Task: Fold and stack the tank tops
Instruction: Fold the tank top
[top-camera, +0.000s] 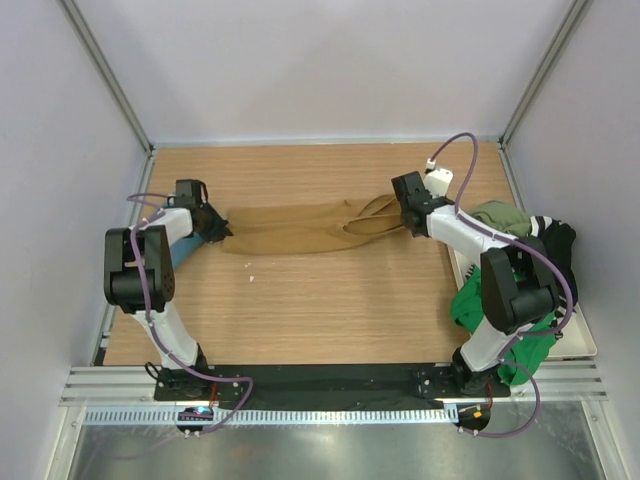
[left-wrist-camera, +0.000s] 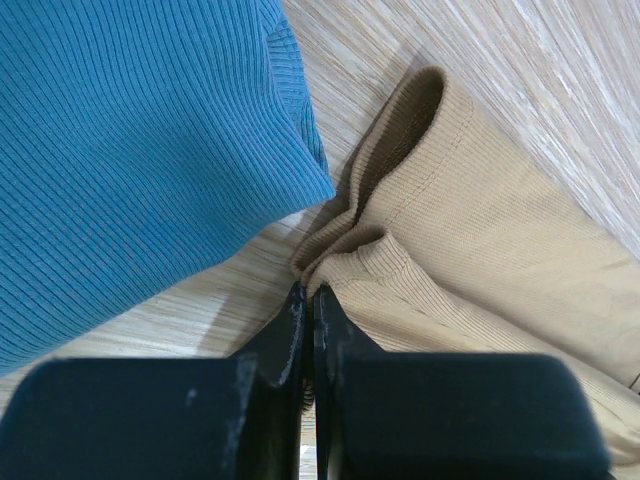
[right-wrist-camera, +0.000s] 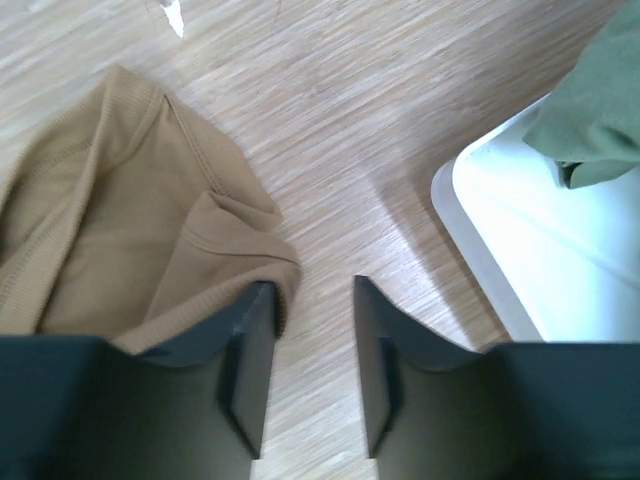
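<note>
While the tan tank top (top-camera: 290, 232) lies stretched out left of the white tray (right-wrist-camera: 530, 240), your left gripper (left-wrist-camera: 308, 300) pinches its far hem; your right gripper (right-wrist-camera: 312, 290) stands half-open, one finger (right-wrist-camera: 250, 340) touching a strap.

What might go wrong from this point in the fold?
1. The right end effector is open over bare wood, and the tan tank top lies outside one finger, so closing may miss it.
2. The left end effector seems to pinch only the hem's very edge and could slip.
</note>
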